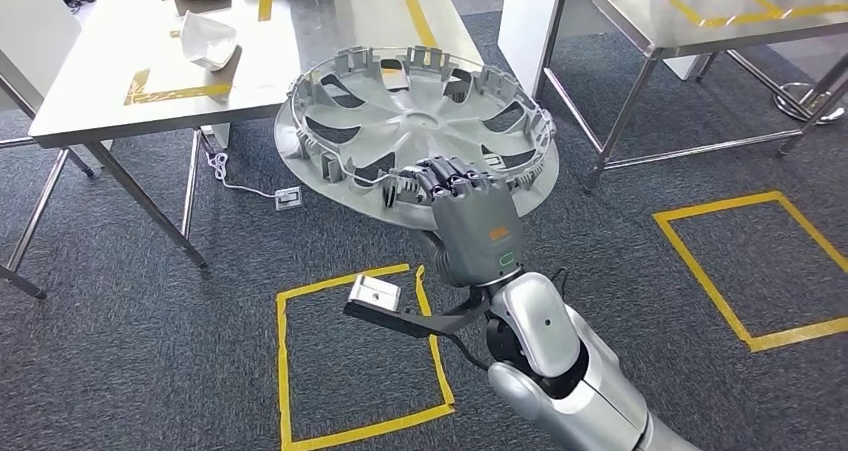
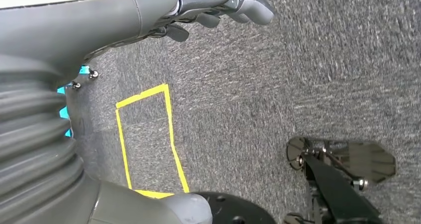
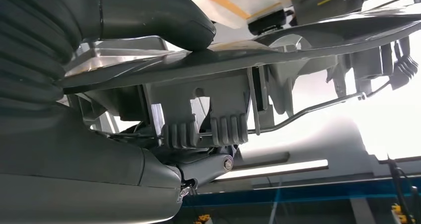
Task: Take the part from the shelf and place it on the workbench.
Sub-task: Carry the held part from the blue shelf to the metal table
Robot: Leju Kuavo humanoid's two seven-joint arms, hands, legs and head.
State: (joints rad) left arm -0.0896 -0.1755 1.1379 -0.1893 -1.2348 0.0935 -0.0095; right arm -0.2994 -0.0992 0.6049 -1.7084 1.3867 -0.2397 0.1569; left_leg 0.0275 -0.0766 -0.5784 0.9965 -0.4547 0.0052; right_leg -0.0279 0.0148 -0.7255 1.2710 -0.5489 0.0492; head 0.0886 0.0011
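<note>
Now right hand (image 1: pixel 470 206) grips wheel cover (image 1: pixel 415 121) rim over carpet (image 1: pixel 150 371), nr workbench (image 1: pixel 110 71) edge; left hand (image 2: pixel 218 8) spread.

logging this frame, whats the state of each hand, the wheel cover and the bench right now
right hand: grips the wheel cover's near rim
wheel cover: held in the air, inner side up, not yet on the workbench
left hand: holds nothing, fingers loosely curled over carpet
workbench: white object lying on it

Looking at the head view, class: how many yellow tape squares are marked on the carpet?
2. One square lies on the carpet left of the right hand holding the hubcap; the other square lies far right. More may lie outside the picture.
</note>
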